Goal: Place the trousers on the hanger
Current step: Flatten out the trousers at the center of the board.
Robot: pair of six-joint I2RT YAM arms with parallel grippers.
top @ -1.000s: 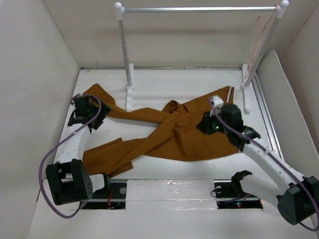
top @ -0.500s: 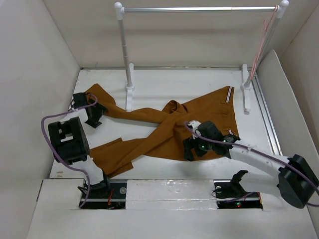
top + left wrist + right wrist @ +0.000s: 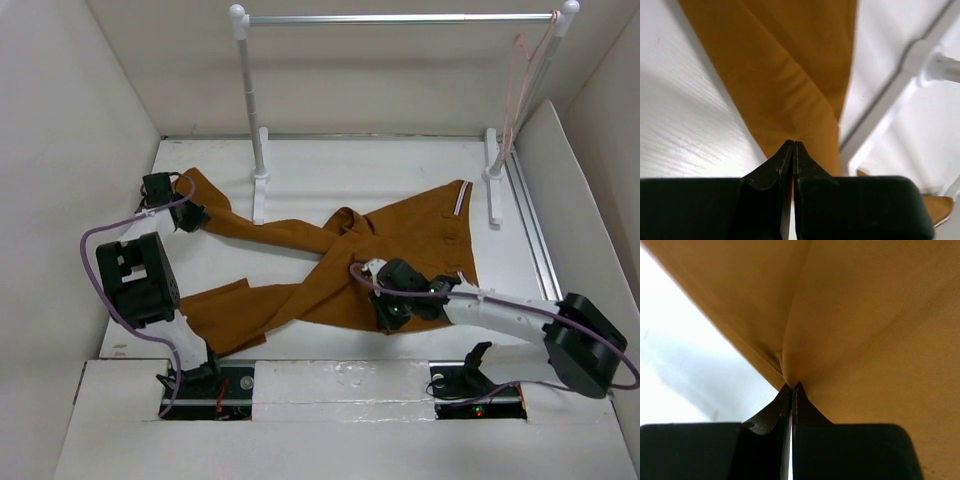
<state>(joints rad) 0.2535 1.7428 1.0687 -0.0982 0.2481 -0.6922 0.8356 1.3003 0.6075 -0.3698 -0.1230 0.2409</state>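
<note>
The rust-brown trousers [image 3: 400, 240] lie spread on the white table with their legs crossed and the striped waistband at the right. My left gripper [image 3: 188, 215] sits at the far-left leg end. In the left wrist view its jaws [image 3: 792, 143] are shut at the edge of the cloth [image 3: 780, 75]. My right gripper [image 3: 385, 318] is at the near edge of the seat. In the right wrist view it [image 3: 792, 385] is shut on a puckered fold of the cloth [image 3: 865, 315]. The pink hanger [image 3: 520, 90] hangs at the right end of the rail.
A silver rail [image 3: 400, 18] on two white posts spans the back. The left post's foot [image 3: 260, 195] stands just beside the left trouser leg and shows in the left wrist view [image 3: 885, 105]. White walls enclose the table on three sides.
My left gripper moved to the far end of the leg and shut. My right gripper travelled left and nearer along the trousers, opened, then shut on the near edge.
</note>
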